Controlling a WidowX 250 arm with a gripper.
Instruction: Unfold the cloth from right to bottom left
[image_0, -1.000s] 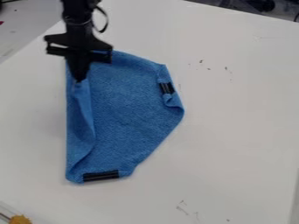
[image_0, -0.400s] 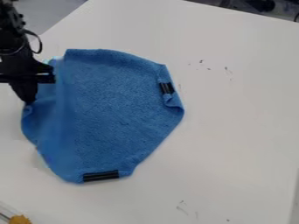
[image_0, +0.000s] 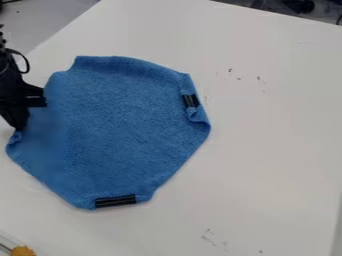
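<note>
So, right up front, between 7 and 8 o'clock in the camera view, there's a fuzzy yellow-orange thing (image_0: 22, 251) poking in at the corner. Around half past 5 there are some faint scribbles (image_0: 209, 240) on the white tabletop (image_0: 274, 165). A bit further back is the near edge of the blue cloth (image_0: 127, 130), with a black strip (image_0: 115, 201) lying along it at the cloth's own 6 o'clock. The cloth itself is spread out pretty wide, from about the middle of the view over to the 9 o'clock side, lying mostly flat with a lumpy, many-sided outline. The black tool (image_0: 18, 130) is at the cloth's 9 o'clock, its tips closed down on that outer corner, and the fabric is puckered into a little bunch right at them. The black arm (image_0: 8, 82) comes in above it from about 10 o'clock, with a loop of cord (image_0: 25, 62) sticking out. Over at the cloth's 2 o'clock there's a second black strip (image_0: 190, 100), and the edge just below it is curled in a bit. Past that, toward half past 1, a few dark specks (image_0: 230, 70) dot the tabletop, and some dark clutter (image_0: 297, 5) sits beyond its far edge at 1 o'clock.
</note>
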